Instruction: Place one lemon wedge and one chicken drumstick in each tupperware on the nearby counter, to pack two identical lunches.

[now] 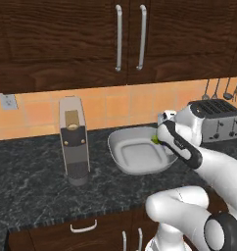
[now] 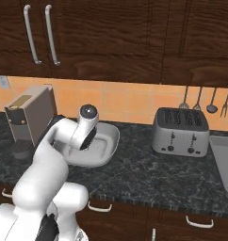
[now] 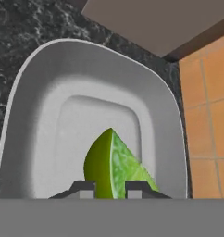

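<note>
Gripping a yellow-green lemon wedge (image 3: pixel 115 166), the gripper (image 3: pixel 110 187) is seen at the bottom centre of the hand view, its two dark fingertips (image 3: pixel 82 187) closed against either side of the fruit. The wedge is held over the rounded-square grey container (image 3: pixel 35 115), whose pale floor and raised rim occupy most of that frame; whether the wedge touches the floor cannot be told. In the left base view, the same container (image 1: pixel 128 159) is found at the centre of the frame on the dark speckled counter (image 1: pixel 27 171), with a sliver of green (image 1: pixel 154 140) visible at its right rim beside the white arm (image 1: pixel 181 142). A tall grey coffee machine (image 1: pixel 74 142) is noted to the left of the container, well apart from it. In the right base view, a silver toaster (image 2: pixel 180 132) is recorded at the right of centre, and the edge of a second, straight-walled grey container (image 2: pixel 224 164) is seen at the far right edge.
</note>
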Controlling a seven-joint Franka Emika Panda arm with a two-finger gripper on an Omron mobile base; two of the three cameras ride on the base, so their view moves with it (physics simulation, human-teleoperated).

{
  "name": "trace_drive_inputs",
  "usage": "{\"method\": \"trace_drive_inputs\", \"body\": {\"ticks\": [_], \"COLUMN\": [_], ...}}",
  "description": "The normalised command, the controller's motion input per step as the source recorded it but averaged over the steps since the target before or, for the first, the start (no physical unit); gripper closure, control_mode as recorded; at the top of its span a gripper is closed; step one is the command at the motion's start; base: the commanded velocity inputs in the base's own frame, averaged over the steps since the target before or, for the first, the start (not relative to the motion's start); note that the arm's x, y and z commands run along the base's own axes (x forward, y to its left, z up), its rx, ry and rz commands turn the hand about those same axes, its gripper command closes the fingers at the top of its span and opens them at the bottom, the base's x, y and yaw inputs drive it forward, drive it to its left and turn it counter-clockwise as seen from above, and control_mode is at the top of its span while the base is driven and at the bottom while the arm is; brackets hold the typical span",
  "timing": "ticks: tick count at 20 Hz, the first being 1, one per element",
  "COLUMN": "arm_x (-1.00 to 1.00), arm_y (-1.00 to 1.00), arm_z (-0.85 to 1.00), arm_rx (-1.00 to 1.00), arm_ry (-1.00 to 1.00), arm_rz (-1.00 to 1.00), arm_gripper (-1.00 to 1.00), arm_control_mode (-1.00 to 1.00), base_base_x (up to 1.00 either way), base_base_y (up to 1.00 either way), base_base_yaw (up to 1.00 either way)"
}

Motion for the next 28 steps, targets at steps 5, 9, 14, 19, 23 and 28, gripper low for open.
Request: {"method": "trace_drive_inputs", "body": {"ticks": [5, 9, 14, 19, 23, 28], "arm_x": [0.58, 0.42, 0.52, 0.30, -0.77, -0.96], "arm_y": [0.57, 0.29, 0.00, 0.05, -0.40, -0.70], "arm_z": [-0.64, -0.32, -0.13, -0.09, 0.40, 0.63], "arm_rx": [-0.11, -0.07, -0.04, -0.03, 0.00, 0.02], "arm_ry": [0.15, 0.07, 0.00, 0.00, 0.00, 0.01], "arm_rz": [-0.01, 0.00, 0.00, 0.00, 0.00, -0.02], "arm_gripper": [1.00, 1.00, -1.00, -1.00, -1.00, -1.00], "arm_control_mode": [-1.00, -1.00, -1.00, -1.00, -1.00, -1.00], "base_base_x": [0.00, 0.00, 0.00, 0.00, 0.00, 0.00], "base_base_y": [0.00, 0.00, 0.00, 0.00, 0.00, 0.00], "base_base_yaw": [0.00, 0.00, 0.00, 0.00, 0.00, 0.00]}}
